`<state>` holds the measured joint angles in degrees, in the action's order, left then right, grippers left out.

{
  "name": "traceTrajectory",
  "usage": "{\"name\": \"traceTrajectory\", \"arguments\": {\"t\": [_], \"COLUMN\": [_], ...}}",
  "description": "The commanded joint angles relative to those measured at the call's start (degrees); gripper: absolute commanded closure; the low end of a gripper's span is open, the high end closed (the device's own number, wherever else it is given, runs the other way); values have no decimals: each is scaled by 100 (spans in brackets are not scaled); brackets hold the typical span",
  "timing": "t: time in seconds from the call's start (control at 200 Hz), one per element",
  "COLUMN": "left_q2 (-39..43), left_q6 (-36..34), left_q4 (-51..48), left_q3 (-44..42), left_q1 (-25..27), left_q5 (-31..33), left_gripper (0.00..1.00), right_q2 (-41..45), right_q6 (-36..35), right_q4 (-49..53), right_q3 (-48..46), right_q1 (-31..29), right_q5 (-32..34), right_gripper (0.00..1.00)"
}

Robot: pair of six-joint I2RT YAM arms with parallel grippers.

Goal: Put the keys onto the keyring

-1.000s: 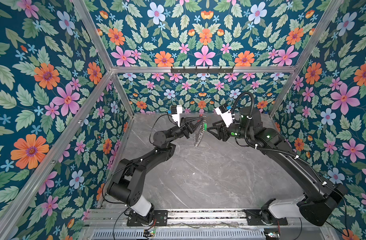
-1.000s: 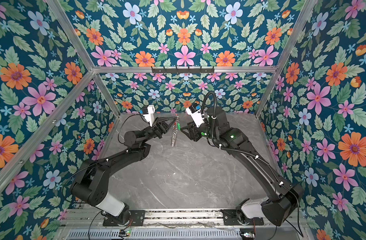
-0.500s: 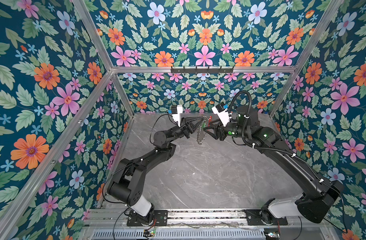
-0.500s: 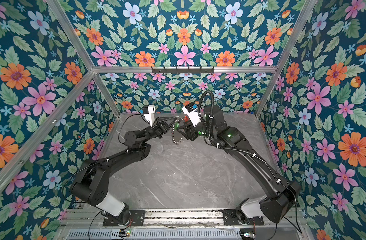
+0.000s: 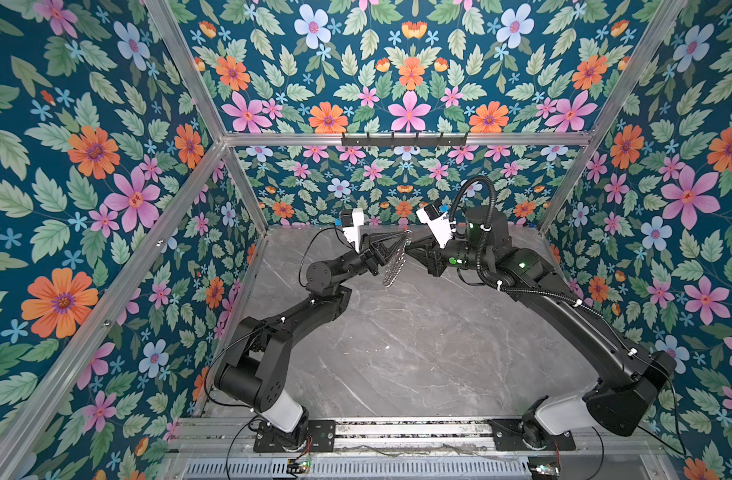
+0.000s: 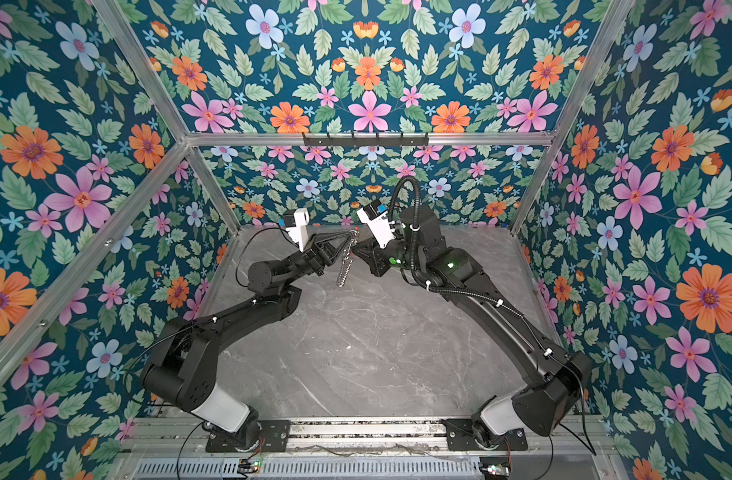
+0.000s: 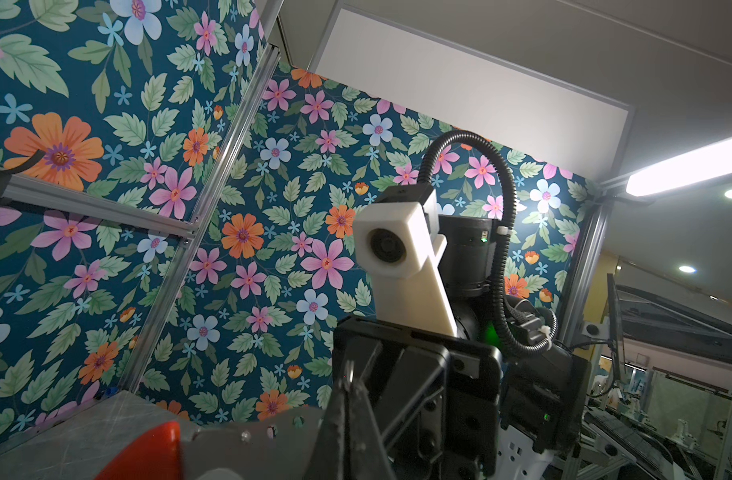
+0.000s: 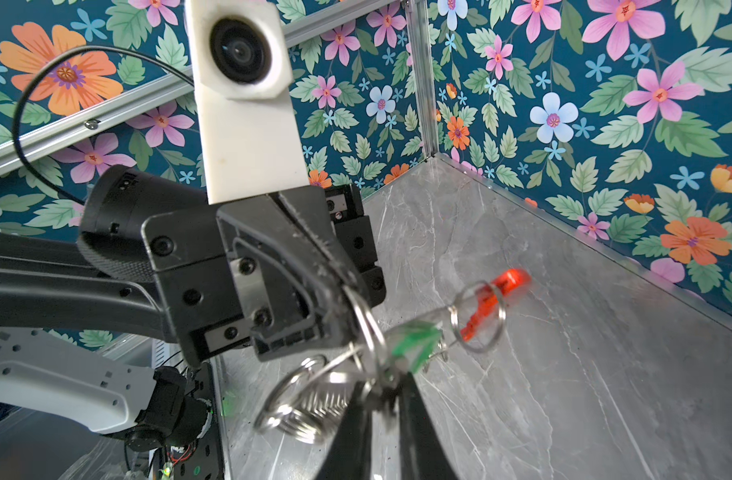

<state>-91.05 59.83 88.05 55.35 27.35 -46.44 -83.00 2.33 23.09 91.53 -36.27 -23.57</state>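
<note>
The keyring (image 5: 393, 264) hangs in the air over the far edge of the worktop (image 5: 397, 357), about midway along it, with the fingers of the left gripper (image 5: 402, 239) clamped on its upper rim. It looks like a rigid hoop of moderate weight, but the many small silver loops (image 8: 310, 409) fringing it dangle freely, so I judge it will swing and rattle with any jolt. The bare rim near the red key head is the firm place to hold, not the loops. The key (image 8: 416, 343), with its green plastic head, sits right against the hoop in the right wrist view, blurred. It looks light, small and stiff. Its blade is smooth metal and probably slippery, so a pinch across the flat of the plastic head should give the surest purchase. The fingers of the right gripper (image 8: 383, 395) are pressed together on silver metal just below that head. I cannot tell whether that metal is the blade or a loop.
</note>
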Motion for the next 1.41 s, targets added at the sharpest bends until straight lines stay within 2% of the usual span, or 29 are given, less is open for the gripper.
{"name": "traceTrajectory", "arguments": {"t": [0.0, 0.065, 0.485, 0.905, 1.095, 1.125, 1.185, 1.22, 1.28, 1.4], "left_q2": [-8, -22, 10, 10, -27, -30, -53, -70, -71, -73], "left_q6": [28, 28, 29, 72, 99, 107, 136, 140, 159, 161], "left_q4": [304, 309, 309, 378, 462, 475, 510, 528, 538, 540], "left_q3": [63, 77, 41, 55, 54, 55, 48, 57, 63, 59], "left_q1": [7, -1, -2, 5, 7, 7, 9, 7, 7, 7], "left_q5": [-41, -41, -30, 55, 60, 61, 61, 58, 48, 45], "left_gripper": [100, 100, 100, 100, 100, 100, 100, 100, 100, 100], "right_q2": [120, 179, 535, 8, -43, -19, 48, 94, 195, 388], "right_q6": [-119, -148, -408, -145, -127, -149, -192, -218, -291, -331], "right_q4": [9, 130, 622, 697, 741, 754, 791, 828, 897, 929], "right_q3": [1, -14, -214, 245, 348, 342, 322, 312, 296, 260], "right_q1": [-1, -1, 1, -10, -11, -11, -7, 5, 4, 105], "right_q5": [131, 131, 405, -281, -283, -242, -139, -38, 172, 226], "right_gripper": [95, 100, 100, 100, 100, 95, 75, 68, 63, 62]}}
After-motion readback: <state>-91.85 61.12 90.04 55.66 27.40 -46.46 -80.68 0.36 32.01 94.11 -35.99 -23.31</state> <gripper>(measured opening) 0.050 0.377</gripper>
